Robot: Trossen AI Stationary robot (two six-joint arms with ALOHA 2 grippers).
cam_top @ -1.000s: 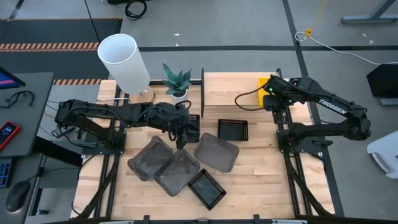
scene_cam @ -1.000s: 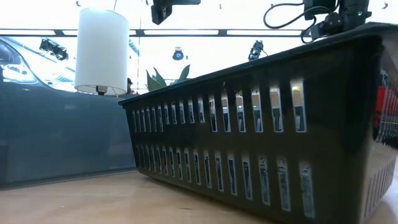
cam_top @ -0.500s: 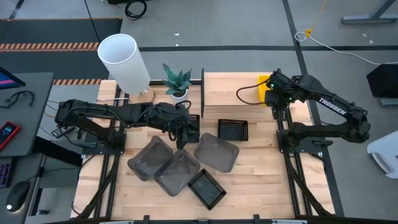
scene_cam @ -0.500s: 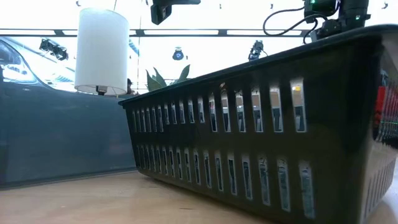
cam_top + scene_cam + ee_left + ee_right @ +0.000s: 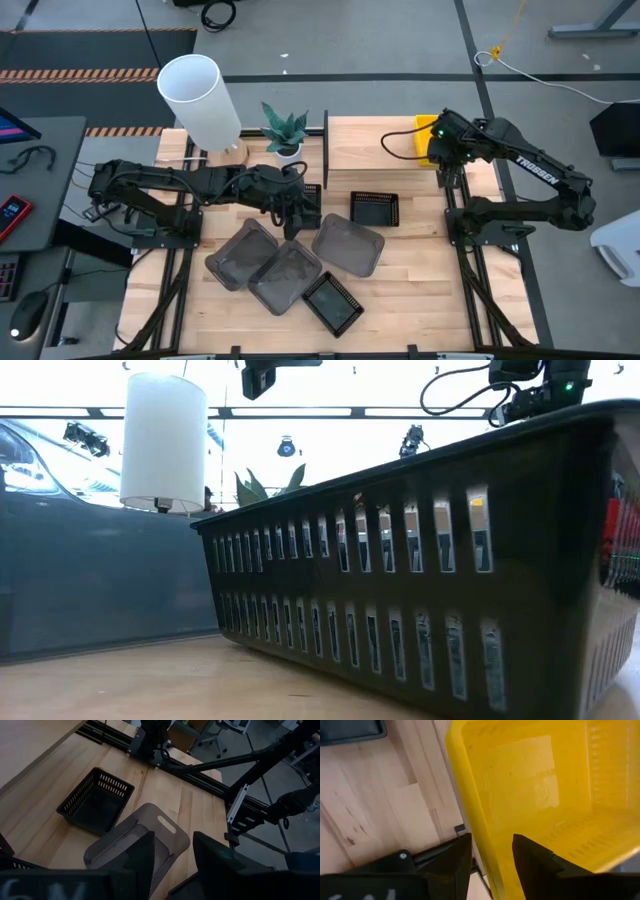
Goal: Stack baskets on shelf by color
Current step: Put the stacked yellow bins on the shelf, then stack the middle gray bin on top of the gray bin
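High view: right gripper (image 5: 432, 143), fingers parted and empty, hovers above the yellow basket (image 5: 424, 139) at the shelf's (image 5: 375, 145) right edge. Left gripper (image 5: 296, 218), parted, hangs mid-bench over grey baskets (image 5: 349, 244).

A light-wood counter (image 5: 420, 300) stands on a grey floor (image 5: 380, 40) crossed by dark seam lines, with a yellow cable (image 5: 505, 45) trailing across it at far right and a black-and-orange striped strip (image 5: 95, 30) at far left. Left of the counter a grey side desk (image 5: 35, 200) carries a red phone (image 5: 12, 215), a computer mouse (image 5: 27, 318) and a black cable. From the level of the counter top, long bright ceiling lights (image 5: 300, 412) run across the far room above a dark panel (image 5: 90, 580) at left. An office chair (image 5: 217, 735) stands on the floor beyond the counter's edge.
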